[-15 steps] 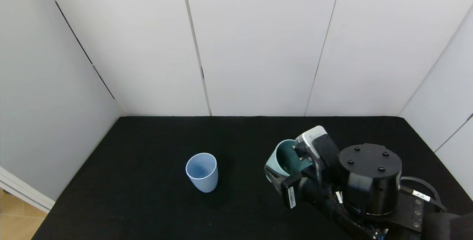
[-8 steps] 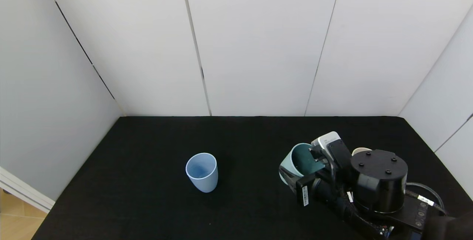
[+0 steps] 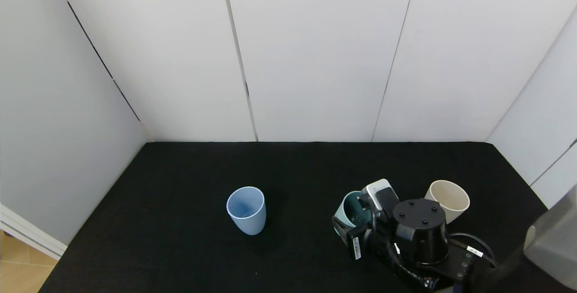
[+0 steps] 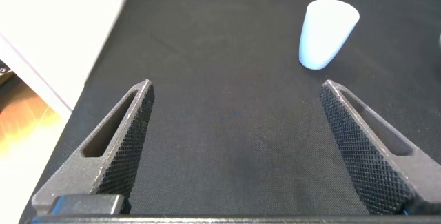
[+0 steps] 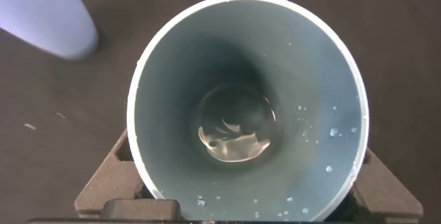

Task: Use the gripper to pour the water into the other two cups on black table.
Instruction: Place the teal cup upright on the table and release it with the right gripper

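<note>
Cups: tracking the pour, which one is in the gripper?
The teal-green cup, clamped by the right gripper; the light blue cup and cream cup stand free.

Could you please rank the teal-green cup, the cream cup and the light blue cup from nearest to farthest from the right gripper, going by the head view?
1. Teal-green cup: held in the right gripper, on the table's right side.
2. Cream cup: standing behind and to the right of that arm.
3. Light blue cup: alone near the table's middle, to the gripper's left.

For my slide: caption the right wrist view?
Right gripper holding teal-green plastic tumbler, little water pooled inside.
</note>
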Available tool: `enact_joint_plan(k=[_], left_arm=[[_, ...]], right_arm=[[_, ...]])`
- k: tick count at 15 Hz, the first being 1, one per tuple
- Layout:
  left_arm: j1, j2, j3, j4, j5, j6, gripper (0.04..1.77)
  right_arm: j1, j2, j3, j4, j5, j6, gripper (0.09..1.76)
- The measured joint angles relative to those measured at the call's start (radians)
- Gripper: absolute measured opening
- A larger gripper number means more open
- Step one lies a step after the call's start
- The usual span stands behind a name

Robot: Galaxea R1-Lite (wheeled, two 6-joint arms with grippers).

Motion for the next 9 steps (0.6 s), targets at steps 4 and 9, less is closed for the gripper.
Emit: enact_joint_plan(k=[4,9], left_arm=[[0.000,0.000,0.000,0.000,0.000,0.000,1.72],[0.000,0.000,0.000,0.000,0.000,0.000,1.72]], right_arm=[[-0.013,0.064,-0.010,-0.003,0.000,-0.001,1.21],[-0.014,0.105,-0.015,-0.005,0.000,-0.001,1.21]])
